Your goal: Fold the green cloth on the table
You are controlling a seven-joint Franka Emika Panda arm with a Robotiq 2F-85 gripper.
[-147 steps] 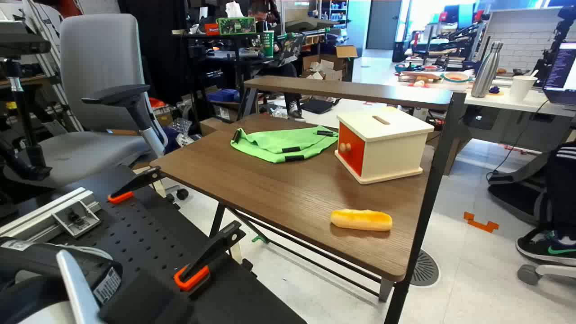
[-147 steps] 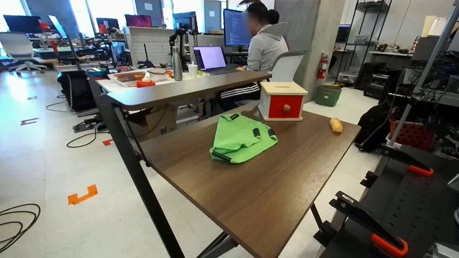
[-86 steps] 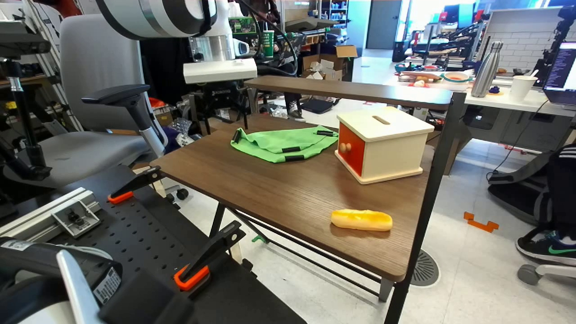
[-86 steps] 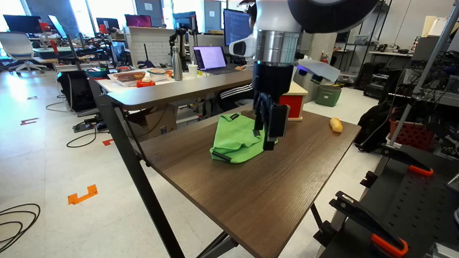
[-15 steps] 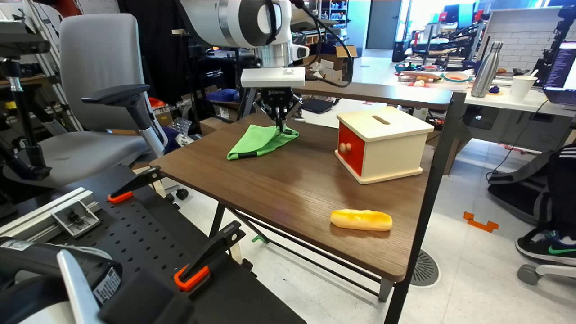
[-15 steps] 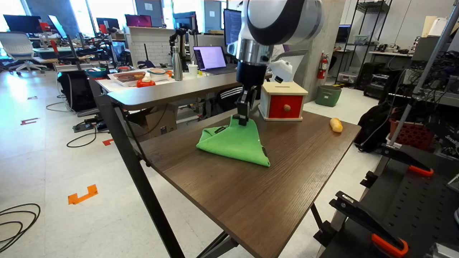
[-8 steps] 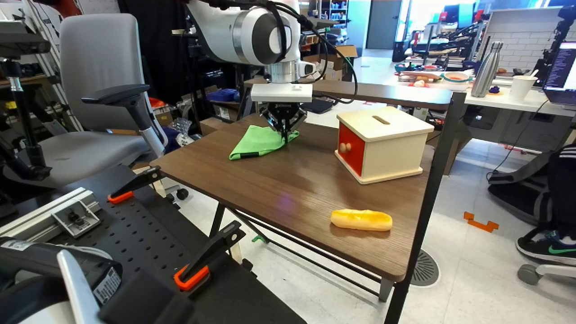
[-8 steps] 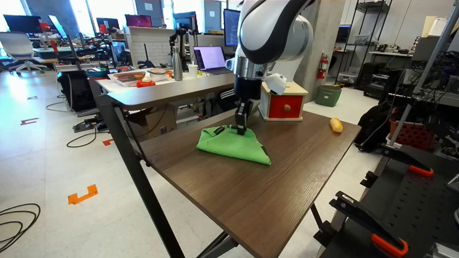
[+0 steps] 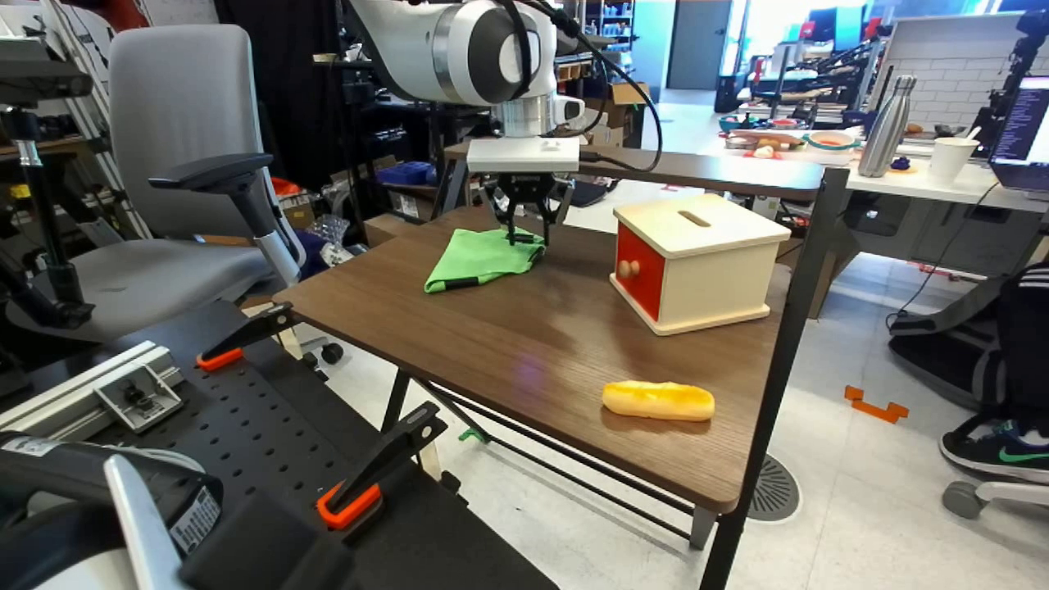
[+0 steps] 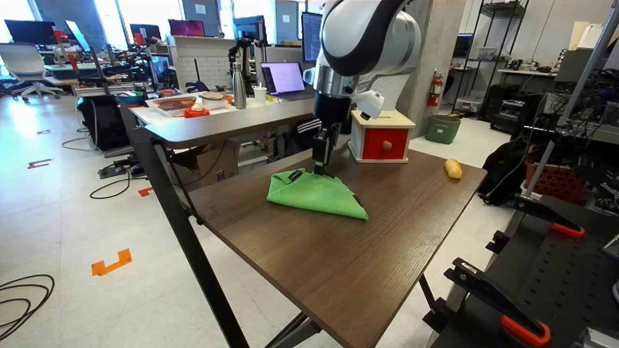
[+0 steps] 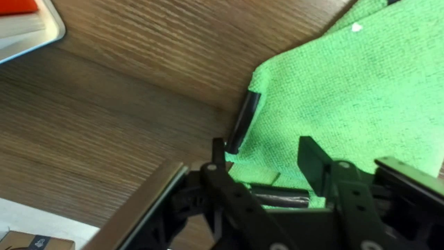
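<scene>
In an exterior view the end effector [image 9: 529,238] points straight down over the worktop [image 9: 475,328], toward its far left corner as seen there. Its fingers [image 11: 314,165] are spread apart; in the wrist view one shows against the green cloth [image 11: 347,104], the other against brown wood just beside the cloth's corner, where a black strip [image 11: 244,121] runs along the border. Whether either tip touches the cloth, I cannot tell. The cloth lies folded over on itself, nearer the far edge than the near edge and closer to the left edge than the right. Toward the far right corner stands a pale wooden box [image 9: 721,270], apart from the cloth, its red front [image 9: 643,283] showing in both exterior views. A yellow bun [image 9: 658,401] lies by the near right corner. A raised shelf [image 9: 680,164] runs above the far edge; a black perforated board [image 9: 442,537] lies alongside the near edge, carrying two black clamps [image 9: 389,457] with orange parts. Past the left edge stands a grey chair [image 9: 184,139].
</scene>
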